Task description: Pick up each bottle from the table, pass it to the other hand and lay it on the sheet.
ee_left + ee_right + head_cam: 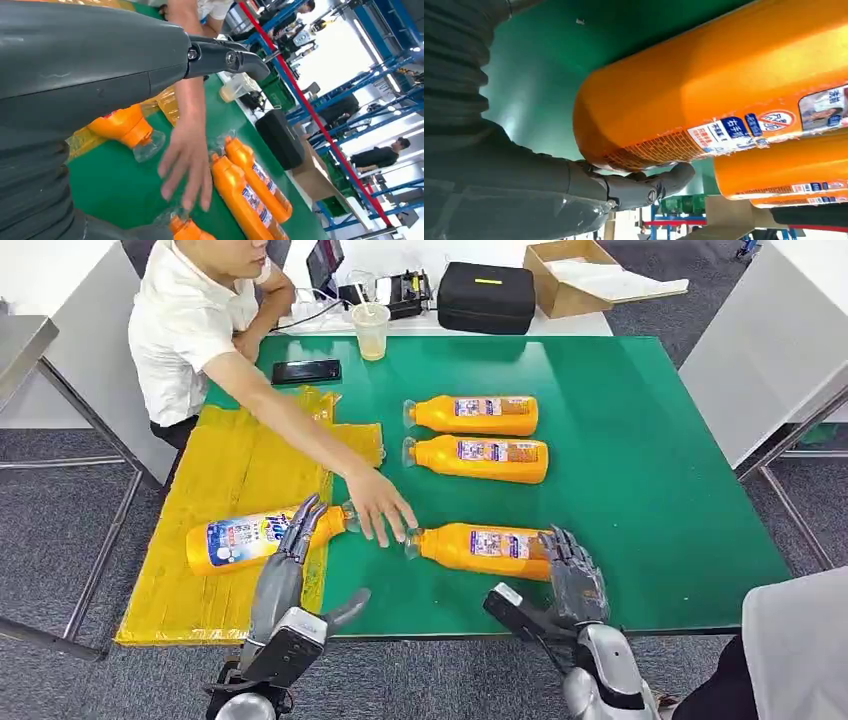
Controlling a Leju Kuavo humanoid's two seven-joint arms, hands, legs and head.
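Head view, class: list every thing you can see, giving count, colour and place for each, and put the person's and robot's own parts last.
Orange plastic bottles: four, lying down; one on the sheet, three on the table.
Yellow plastic sheet: one, over the table's left side.
Green table: one, centre.
Black phone: one, on the table's far left.
Clear plastic cup: one, at the table's far edge.
Black case: one, beyond the table.
Cardboard box: one, brown, open, right of the case.
Person's hand: one, reaching between the two near bottles.
Left hand: grey, fingers above the sheet's bottle.
Right hand: grey, at the nearest table bottle's base.
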